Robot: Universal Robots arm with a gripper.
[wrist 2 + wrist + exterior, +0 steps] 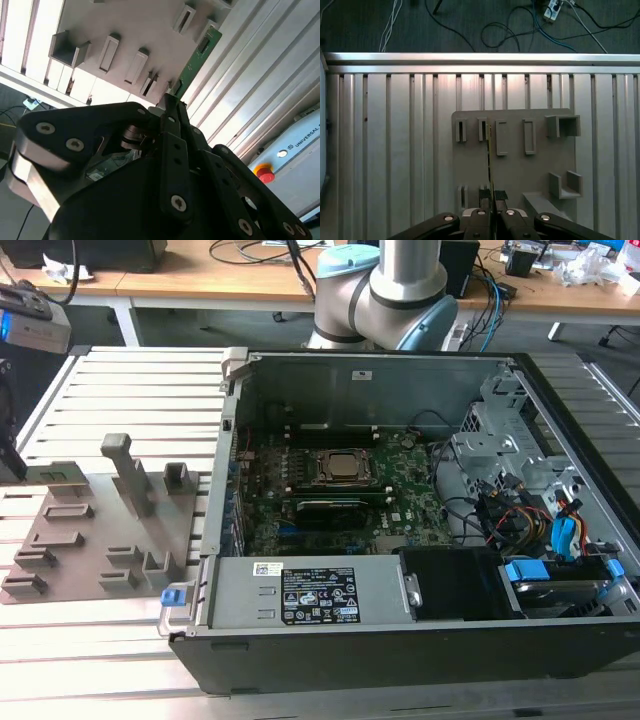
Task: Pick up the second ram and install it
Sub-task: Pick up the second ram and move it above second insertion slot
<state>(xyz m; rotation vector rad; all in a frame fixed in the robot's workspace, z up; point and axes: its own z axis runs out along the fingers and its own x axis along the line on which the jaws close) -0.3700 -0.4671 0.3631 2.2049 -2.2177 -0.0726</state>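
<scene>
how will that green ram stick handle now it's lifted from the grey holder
Likely stiff and light: the ram stick is a thin flat board. Probably fragile at its chips. Held on edge in the gripper, it may tip once freed.

Robotics lab: slatted aluminium bench (pixel 140 400), open computer case (pixel 330 655), robot arm base (pixel 385 290), cable-strewn desks (pixel 200 285) behind.

Silver arm (pixel 410 270), pale-blue joint caps (pixel 345 260); black claw (pixel 169 102), silver screws (pixel 178 202).
</scene>
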